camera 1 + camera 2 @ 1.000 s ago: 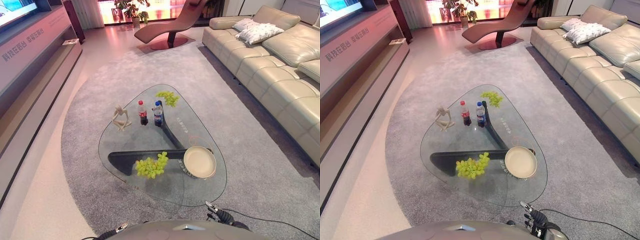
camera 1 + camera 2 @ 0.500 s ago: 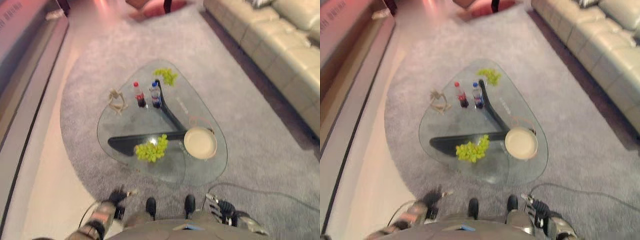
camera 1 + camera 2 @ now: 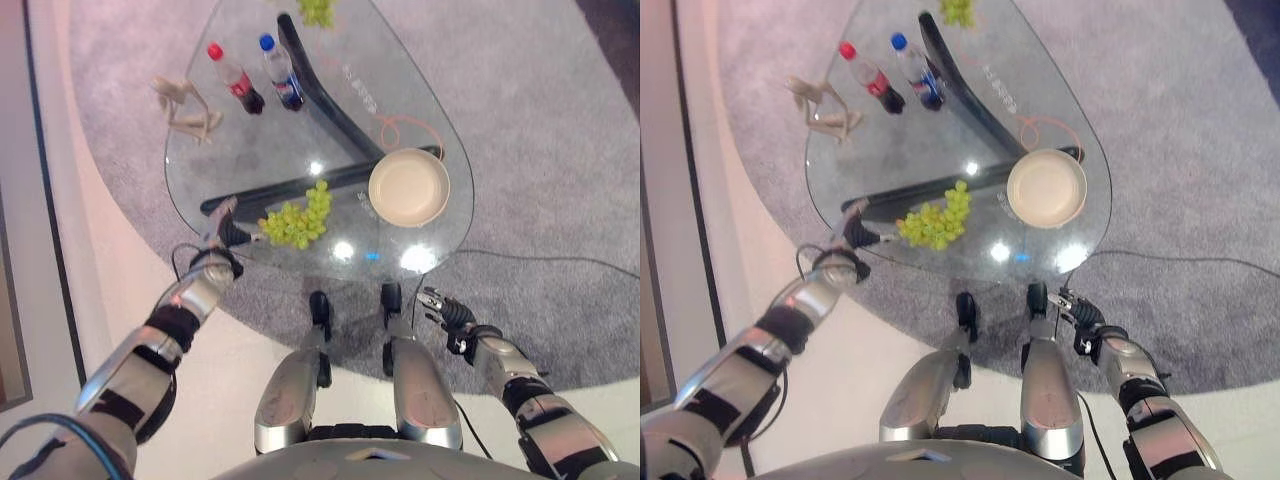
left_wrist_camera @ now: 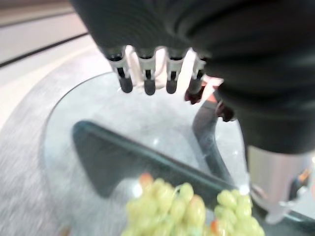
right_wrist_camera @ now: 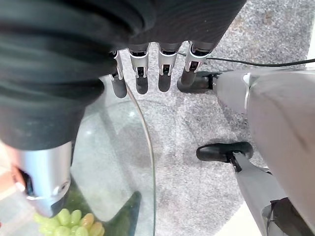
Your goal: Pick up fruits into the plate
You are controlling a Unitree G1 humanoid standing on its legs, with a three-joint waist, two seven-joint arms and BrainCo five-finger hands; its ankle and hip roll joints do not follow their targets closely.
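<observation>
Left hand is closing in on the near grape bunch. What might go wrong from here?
1. The near grape bunch lies by the edge of the glass table; a push from the open left hand might roll grapes off onto the carpet.
2. Grapes are loose and soft, so a hard squeeze may crush or shed some.
3. The plate sits to the bunch's right, also near the rim; a clumsy drop could nudge it. The right hand hangs low beside the table.
</observation>
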